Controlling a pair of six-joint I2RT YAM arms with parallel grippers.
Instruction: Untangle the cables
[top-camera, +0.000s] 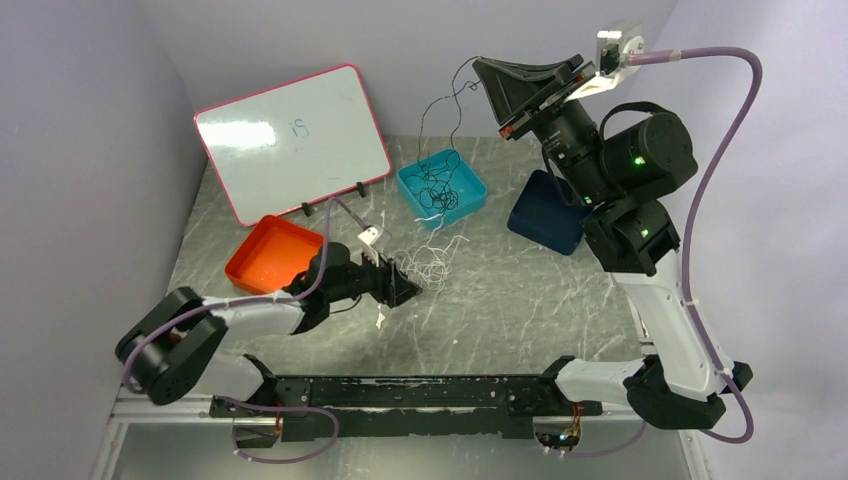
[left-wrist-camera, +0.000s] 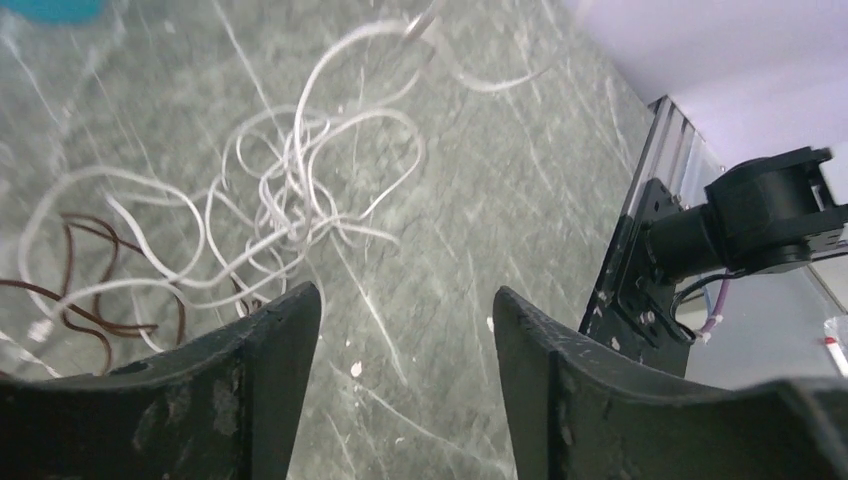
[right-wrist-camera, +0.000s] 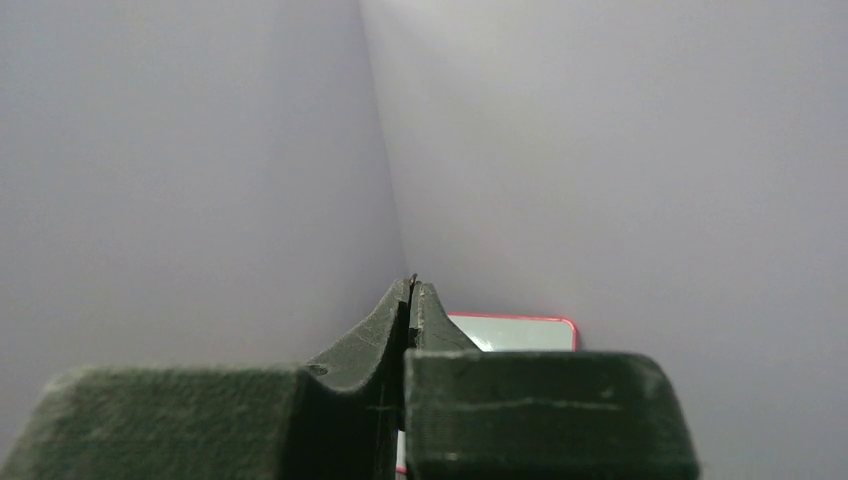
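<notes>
A loose tangle of white cables (top-camera: 436, 262) (left-wrist-camera: 290, 200) lies on the grey table, with a reddish-brown cable (left-wrist-camera: 95, 300) looped at its left side in the left wrist view. My left gripper (top-camera: 408, 290) (left-wrist-camera: 405, 295) hovers low beside this tangle, open, with only bare table between its fingers. More black cables (top-camera: 437, 185) sit bunched in the teal tray (top-camera: 478, 192). A thin black strand rises from them to my right gripper (top-camera: 479, 64) (right-wrist-camera: 412, 285), which is held high near the back wall. It is shut, with a dark bit of cable pinched at its tips.
An orange tray (top-camera: 272, 253) sits left of my left gripper and a dark blue tray (top-camera: 548, 212) lies under the right arm. A whiteboard (top-camera: 290, 140) leans at the back left. The arms' base rail (top-camera: 420, 392) runs along the near edge.
</notes>
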